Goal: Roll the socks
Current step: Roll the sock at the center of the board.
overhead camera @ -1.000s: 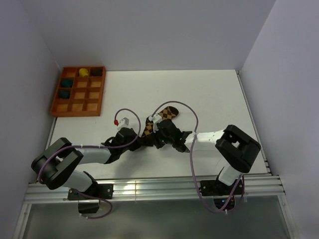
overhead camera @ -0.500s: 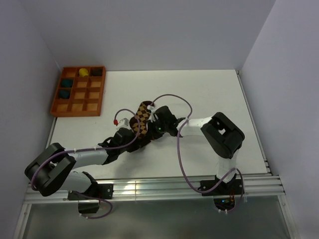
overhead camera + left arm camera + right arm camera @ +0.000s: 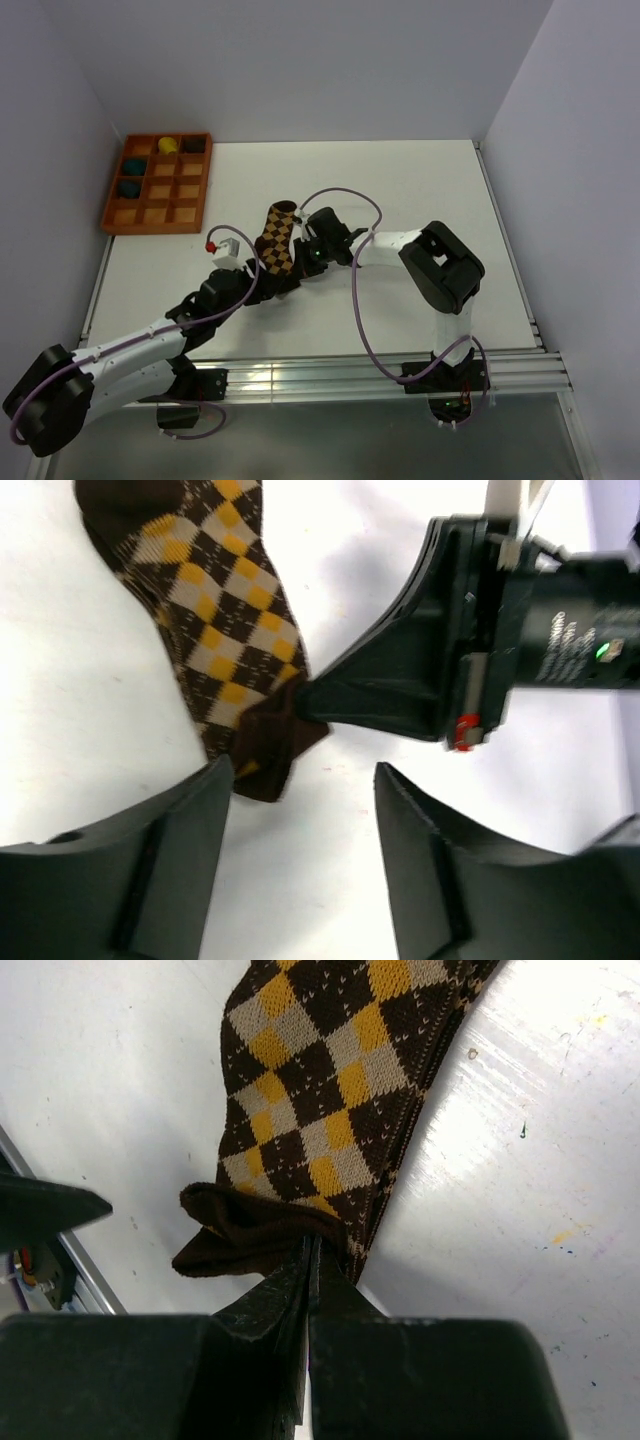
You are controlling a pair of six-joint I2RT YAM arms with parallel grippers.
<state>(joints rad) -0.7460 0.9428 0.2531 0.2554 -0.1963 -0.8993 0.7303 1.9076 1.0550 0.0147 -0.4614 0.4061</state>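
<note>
Two arms meet at the middle of the white table (image 3: 420,190) in the top external view. The socks (image 3: 277,240) lie there as one folded argyle strip, its dark toe end pointing toward the far edge. The right gripper (image 3: 301,256) reaches the strip's near end from the right, and the left gripper (image 3: 262,287) sits just below that end. A wooden tray (image 3: 110,215) in the far-left corner holds teal sock balls (image 3: 133,168) and a yellow sock ball (image 3: 168,145), well apart from the arms. In the left wrist view, the left gripper (image 3: 300,865) is released: its fingers (image 3: 130,870) stand wide apart over bare table with nothing between them, and the left one is just beside the strip's dark-brown tip. The right gripper's pointed tip (image 3: 315,695) pinches that brown end from the right. In the right wrist view, the right gripper (image 3: 310,1260) is clenched, jaws pressed together on the bunched dark-brown fabric at the near end of the socks (image 3: 320,1090). The checked length runs away from it, flat on the table.
</note>
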